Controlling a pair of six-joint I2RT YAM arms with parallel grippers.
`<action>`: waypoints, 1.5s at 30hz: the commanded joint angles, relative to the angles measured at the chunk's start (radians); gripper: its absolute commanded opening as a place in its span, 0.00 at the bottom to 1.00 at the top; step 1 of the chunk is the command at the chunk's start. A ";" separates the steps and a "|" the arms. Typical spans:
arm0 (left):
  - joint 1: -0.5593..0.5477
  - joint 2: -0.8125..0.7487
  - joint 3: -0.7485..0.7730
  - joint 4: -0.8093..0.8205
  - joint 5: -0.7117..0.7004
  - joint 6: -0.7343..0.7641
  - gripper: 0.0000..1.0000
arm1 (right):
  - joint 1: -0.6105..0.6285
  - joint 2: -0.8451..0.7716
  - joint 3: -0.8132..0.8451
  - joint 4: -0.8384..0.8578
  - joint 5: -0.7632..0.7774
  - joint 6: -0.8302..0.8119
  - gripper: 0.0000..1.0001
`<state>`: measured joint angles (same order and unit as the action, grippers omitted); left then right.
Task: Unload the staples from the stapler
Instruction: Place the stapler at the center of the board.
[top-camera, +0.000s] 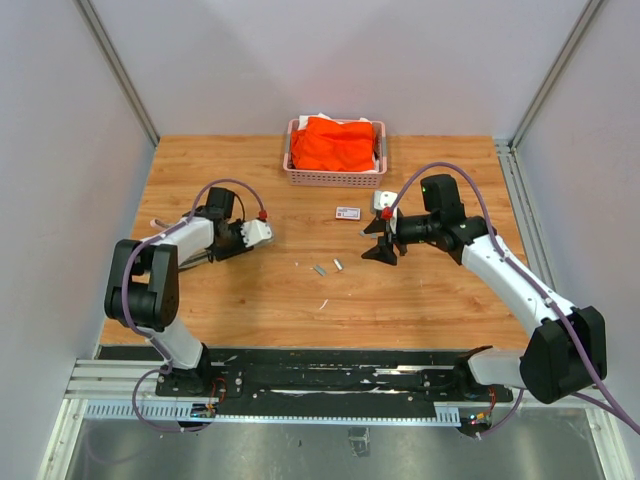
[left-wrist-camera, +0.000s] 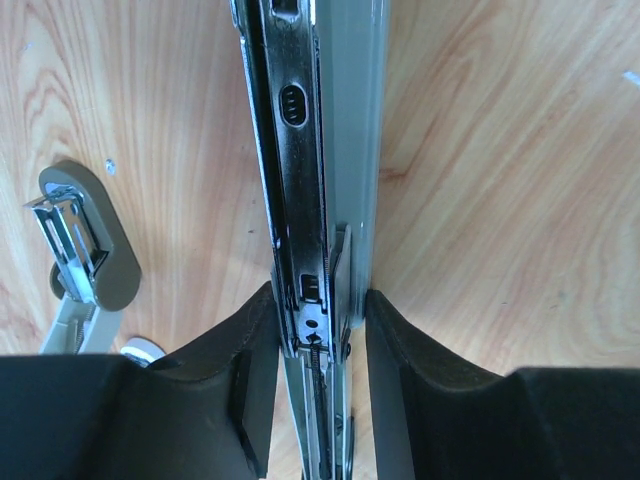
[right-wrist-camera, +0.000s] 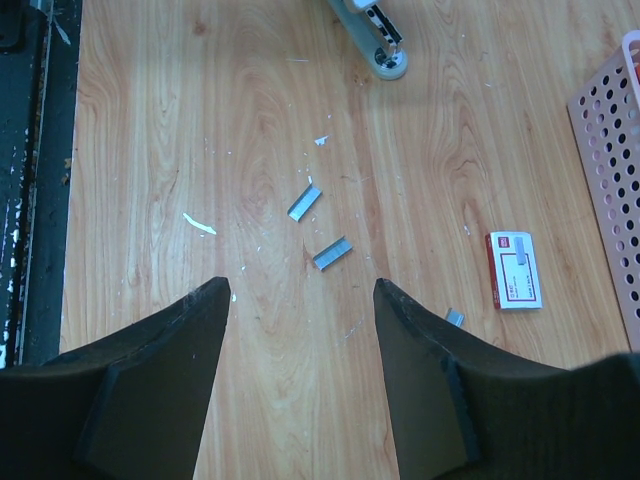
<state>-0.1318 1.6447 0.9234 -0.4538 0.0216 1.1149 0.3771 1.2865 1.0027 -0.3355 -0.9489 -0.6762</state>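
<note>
**Top view.** Three short strips of staples (top-camera: 320, 269) lie loose mid-desk (top-camera: 450, 300), between the two arms. A small white box (top-camera: 348, 212) sits farther back, apart from them. The left arm (top-camera: 150, 285) is folded at the elbow with its wrist low over the left half. What it carries shows as a long silver bar under and beyond the wrist here. The right arm (top-camera: 500, 265) reaches in from the right. The right fingers (top-camera: 380, 252) point more across the desk than down, just right of the strips and touch nothing.

**Left wrist.** The left fingers (left-wrist-camera: 245, 350) pinch the stapler (left-wrist-camera: 300, 150) across its narrow sides, by the spring. Its opened metal channel runs straight away from the camera. A grey oval part (left-wrist-camera: 85, 250) with a metal clip lies on the desk just beside it. I cannot tell whether any staples are left in the channel.

**Right wrist.** The right fingers are spread wide with nothing between them. Two strips lie ahead on bare wood, and a smaller bit sits by the far finger's edge.

**Judgement.**
- Unloading looks largely done, with the left arm steadying the opened stapler.
- The next move calls for checking the channel and tipping or tapping out any remainder.
- The left pinch should stay firm but not squeeze the channel closed.
- The right arm is free to help draw a strip out.
</note>
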 joint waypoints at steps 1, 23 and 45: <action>0.038 0.070 0.022 -0.074 -0.030 0.085 0.27 | -0.010 0.000 -0.015 0.025 0.005 0.017 0.62; 0.057 -0.085 0.024 -0.114 0.043 0.072 0.69 | -0.017 -0.013 -0.036 0.062 0.042 0.045 0.72; -0.063 -0.487 0.063 -0.165 0.324 -0.192 0.98 | -0.083 0.030 0.022 0.052 0.250 0.336 0.74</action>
<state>-0.1776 1.2156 0.9527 -0.6155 0.2314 1.0412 0.3107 1.3087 0.9680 -0.2527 -0.7643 -0.3950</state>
